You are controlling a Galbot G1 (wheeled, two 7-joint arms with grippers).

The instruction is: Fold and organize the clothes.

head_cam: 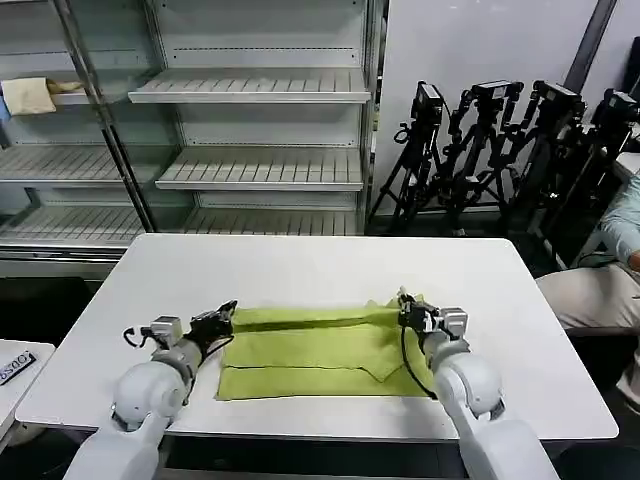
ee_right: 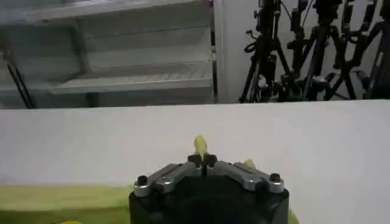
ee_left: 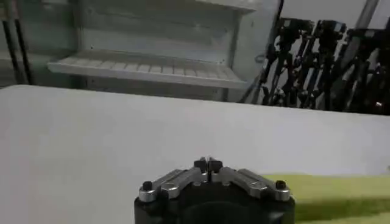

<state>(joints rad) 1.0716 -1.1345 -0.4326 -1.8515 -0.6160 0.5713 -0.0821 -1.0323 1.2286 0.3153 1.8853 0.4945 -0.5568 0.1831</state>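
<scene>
The T-shirt (head_cam: 315,352) lies partly folded on the white counter (head_cam: 320,265), near its front edge and roughly centred between the left and right edges. Its far edge is raised and stretched taut between the 2 grippers.

Fingers:
- Left gripper (head_cam: 226,312): at the far left corner of the garment. In the left wrist view its fingers (ee_left: 208,165) are pressed together; the cloth (ee_left: 341,195) lies beside them, and fabric between the tips cannot be confirmed.
- Right gripper (head_cam: 405,305): at the far right corner. In the right wrist view its fingers (ee_right: 203,159) are clamped on a small tuft of yellow-green fabric (ee_right: 200,145).

Procedure for the fold in hand (judgement):
1. Keep both grippers at equal height and keep the edge between them taut, so the fold line stays straight.
2. Carry the edge toward the front edge of the counter with both arms at 1 matched speed.
3. Lower the edge until it aligns with the near edge of the garment, then let go on both sides together.
4. Verify the left grasp first; a slack corner will skew the fold.

Hidden or unclear:
- The right arm covers the near right corner of the garment.
- No printed graphic can be made out on the visible face.
- The number of layers already folded cannot be determined.
- Each wrist view cuts the cloth off at the picture border.
</scene>
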